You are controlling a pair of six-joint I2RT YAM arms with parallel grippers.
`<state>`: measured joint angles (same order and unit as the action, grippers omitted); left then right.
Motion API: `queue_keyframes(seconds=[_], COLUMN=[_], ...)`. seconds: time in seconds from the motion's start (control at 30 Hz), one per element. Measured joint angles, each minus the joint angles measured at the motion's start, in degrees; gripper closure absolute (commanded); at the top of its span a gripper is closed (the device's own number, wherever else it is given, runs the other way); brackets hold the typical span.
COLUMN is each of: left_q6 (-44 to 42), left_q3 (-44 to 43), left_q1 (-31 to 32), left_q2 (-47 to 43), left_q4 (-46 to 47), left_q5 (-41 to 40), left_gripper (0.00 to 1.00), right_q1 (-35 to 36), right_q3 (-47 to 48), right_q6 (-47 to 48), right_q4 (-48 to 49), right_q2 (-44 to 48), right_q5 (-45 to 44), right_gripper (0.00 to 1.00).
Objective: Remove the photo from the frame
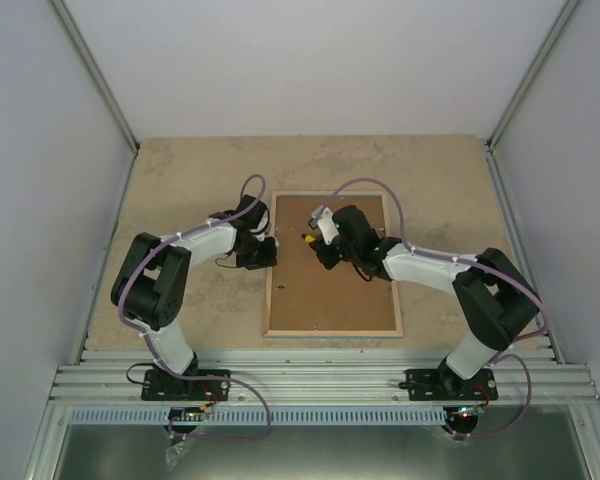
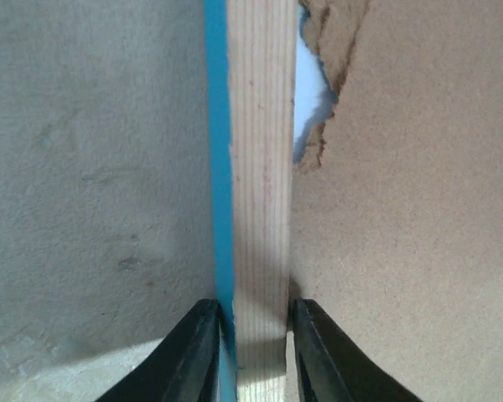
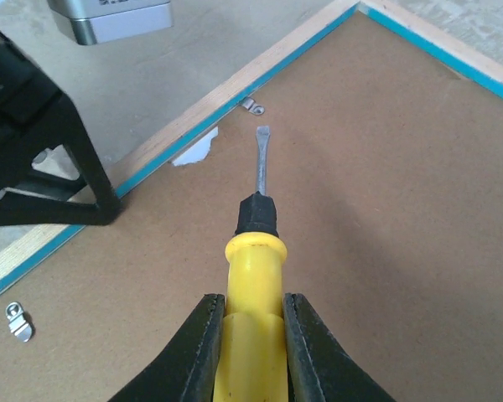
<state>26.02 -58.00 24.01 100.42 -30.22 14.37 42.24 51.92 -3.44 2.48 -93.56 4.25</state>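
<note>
The frame (image 1: 270,275) lies face down on the table, pale wood back and turquoise edge up. A brown backing board (image 1: 335,290) fills it, so the photo is hidden. My left gripper (image 1: 270,252) is opening around the frame's left rail (image 2: 256,167), one finger on each side (image 2: 256,322). A torn spot in the board (image 2: 312,92) shows a pale layer beneath. My right gripper (image 3: 253,314) is shut on a yellow-handled screwdriver (image 3: 256,268) over the board's upper part (image 1: 320,245). Its flat tip (image 3: 261,134) points toward a metal clip by the rail (image 3: 184,113).
Two small metal clips show on the backing board, one (image 3: 251,106) near the rail ahead of the tip, one (image 3: 18,321) lower left. The left arm's black finger (image 3: 33,151) stands close beside the screwdriver's path. Grey walls enclose the beige table (image 1: 180,190).
</note>
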Motion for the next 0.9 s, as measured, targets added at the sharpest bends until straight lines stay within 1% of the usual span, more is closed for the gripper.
queue_keyframes(seconds=[0.07, 0.23, 0.33, 0.43, 0.6, 0.7, 0.9], left_q6=[0.3, 1.0, 1.0, 0.7, -0.1, -0.7, -1.1], left_q3=[0.0, -0.1, -1.2, -4.3, -8.7, -10.2, -11.4], left_q1=[0.0, -0.7, -2.6, -4.5, -5.2, -5.2, -5.2], left_q2=[0.0, 0.0, 0.5, 2.1, 5.6, 7.5, 9.1], left_q4=[-0.2, -0.6, -1.0, -1.5, -1.5, -1.6, -1.7], left_q5=[0.7, 3.1, 3.8, 3.8, 3.7, 3.7, 3.8], left_gripper=[0.63, 0.57, 0.55, 0.54, 0.53, 0.57, 0.74], right_q1=[-0.1, -0.4, -0.7, -1.0, -1.3, -1.5, -1.7], right_q3=[0.8, 2.2, 3.3, 4.6, 6.8, 8.2, 9.2], right_q6=[0.0, 0.5, 0.8, 0.9, 0.9, 1.2, 1.6], right_q4=[0.2, 1.1, 1.9, 2.7, 3.2, 3.3, 3.3], right_q2=[-1.6, -4.4, -6.1, -8.1, -10.7, -12.3, -14.3], right_q5=[0.7, 2.2, 3.2, 4.5, 6.3, 7.2, 8.3], right_gripper=[1.0, 1.0, 1.0, 1.0, 1.0, 1.0, 1.0])
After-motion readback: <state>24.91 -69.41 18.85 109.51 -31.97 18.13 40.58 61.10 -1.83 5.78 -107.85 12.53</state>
